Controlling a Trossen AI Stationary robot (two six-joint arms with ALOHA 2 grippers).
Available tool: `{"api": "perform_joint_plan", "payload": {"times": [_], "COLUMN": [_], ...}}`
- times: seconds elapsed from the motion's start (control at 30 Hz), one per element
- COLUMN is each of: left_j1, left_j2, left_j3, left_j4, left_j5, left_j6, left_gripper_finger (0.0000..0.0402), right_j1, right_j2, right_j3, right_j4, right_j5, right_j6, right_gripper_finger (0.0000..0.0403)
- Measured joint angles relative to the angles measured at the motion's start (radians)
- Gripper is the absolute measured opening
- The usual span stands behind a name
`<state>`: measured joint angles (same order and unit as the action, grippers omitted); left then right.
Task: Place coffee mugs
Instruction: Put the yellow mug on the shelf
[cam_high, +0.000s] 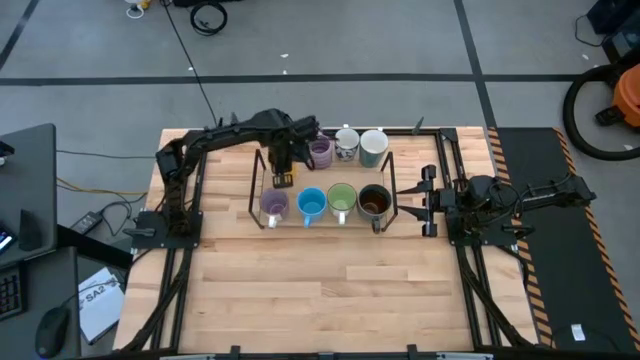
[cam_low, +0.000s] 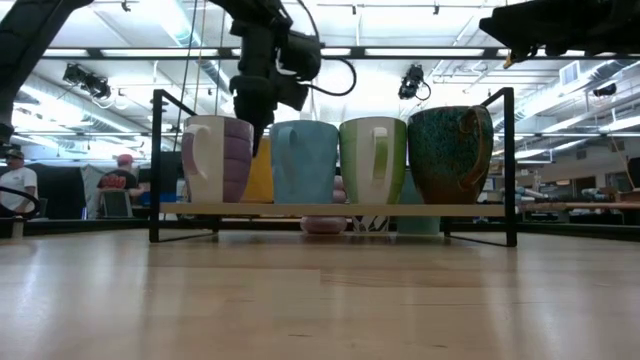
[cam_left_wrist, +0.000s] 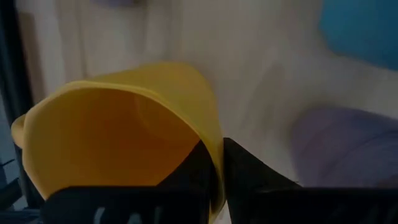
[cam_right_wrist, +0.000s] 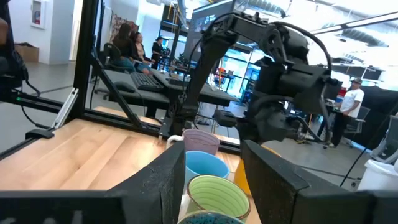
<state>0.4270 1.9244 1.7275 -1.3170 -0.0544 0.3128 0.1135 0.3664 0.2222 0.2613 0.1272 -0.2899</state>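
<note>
Orange mug (cam_left_wrist: 118, 137), rigid, glossy, breakable ceramic, hangs by its rim, clenched in the left end effector (cam_left_wrist: 216, 177); right end effector (cam_right_wrist: 214, 180) released.

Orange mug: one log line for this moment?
left end effector: shut on orange mug rim, over rack | right end effector: open, waiting at table's right

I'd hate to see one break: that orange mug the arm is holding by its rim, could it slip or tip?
Possibly. The left gripper pinches only the orange mug's thin rim wall, so a glossy glaze might slide. It looks rigid and probably ceramic, so likely to chip if dropped. Held at one side, it may hang tilted.
</note>
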Motion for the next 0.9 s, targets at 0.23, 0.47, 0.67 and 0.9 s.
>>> {"api": "perform_joint_plan", "payload": {"times": [0.23,0.47,0.67,0.9], "left_j1": [-0.039,-0.04,-0.057,-0.084], "left_j2": [0.0,0.0,0.0,0.0], "left_j3": [0.0,-0.001,-0.001,-0.001], "left_j4": [-0.025,-0.042,-0.049,-0.058], "left_j5": [-0.002,0.008,0.016,0.016], "left_j6": [-0.041,-0.082,-0.105,-0.127], "left_gripper_finger": [0.0026,0.0026,0.0026,0.0032], "right_j1": [0.0,0.0,0.0,0.0], "right_j2": [0.0,0.0,0.0,0.0], "right_j3": [0.0,0.0,0.0,0.0], "right_j4": [0.015,0.014,0.014,0.014], "right_j5": [-0.024,-0.024,-0.024,-0.025], "right_j6": [0.003,0.007,0.007,0.01], "right_gripper_finger": [0.0166,0.0166,0.0166,0.0166]}}
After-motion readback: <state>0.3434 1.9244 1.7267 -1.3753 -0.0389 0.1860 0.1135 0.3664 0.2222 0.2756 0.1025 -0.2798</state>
